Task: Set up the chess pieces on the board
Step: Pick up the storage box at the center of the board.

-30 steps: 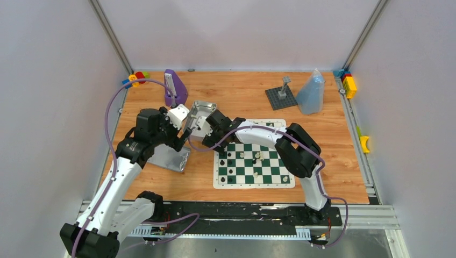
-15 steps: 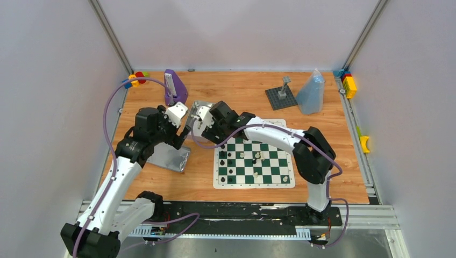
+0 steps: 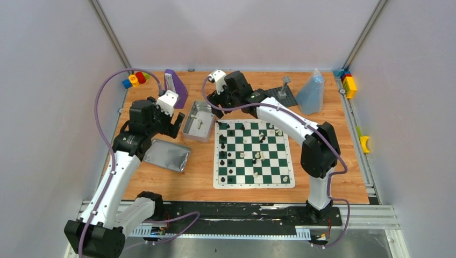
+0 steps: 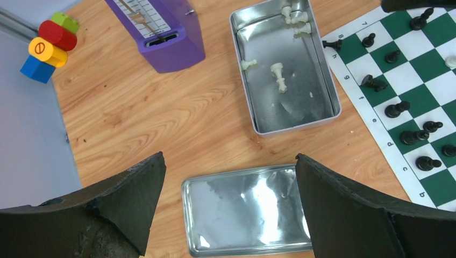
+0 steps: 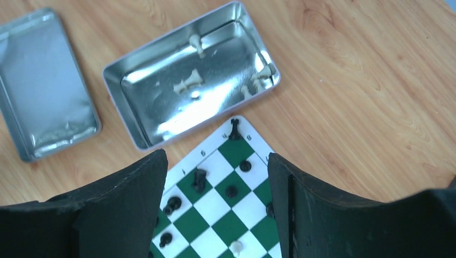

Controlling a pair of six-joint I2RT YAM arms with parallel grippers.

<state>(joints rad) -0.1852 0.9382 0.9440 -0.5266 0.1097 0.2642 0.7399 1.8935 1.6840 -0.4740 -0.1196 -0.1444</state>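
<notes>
The green-and-white board [image 3: 253, 161] lies mid-table. Black chess pieces [image 3: 230, 156] stand along its left files, and a few white ones [image 3: 257, 157] are near its middle. More white pieces [image 4: 277, 72] lie in the open silver tin [image 3: 191, 124] left of the board. My left gripper [image 3: 175, 120] is open and empty, hovering over the tin's lid [image 4: 247, 215]; in the left wrist view the gripper [image 4: 229, 158] frames that lid. My right gripper [image 3: 214, 98] is open and empty above the board's far-left corner; in the right wrist view the gripper [image 5: 215, 156] frames black pieces [image 5: 199, 177].
A purple wedge-shaped object [image 3: 173, 86] and coloured blocks [image 3: 134, 79] sit at the back left. A dark grey studded plate [image 3: 280, 98] and a blue bag [image 3: 311, 92] stand at the back right. More blocks [image 3: 349, 83] rest on the right rail.
My right gripper has moved away from the tin toward the back of the table and risen, its jaws a little narrower. My left gripper has moved slightly toward the back of the table.
</notes>
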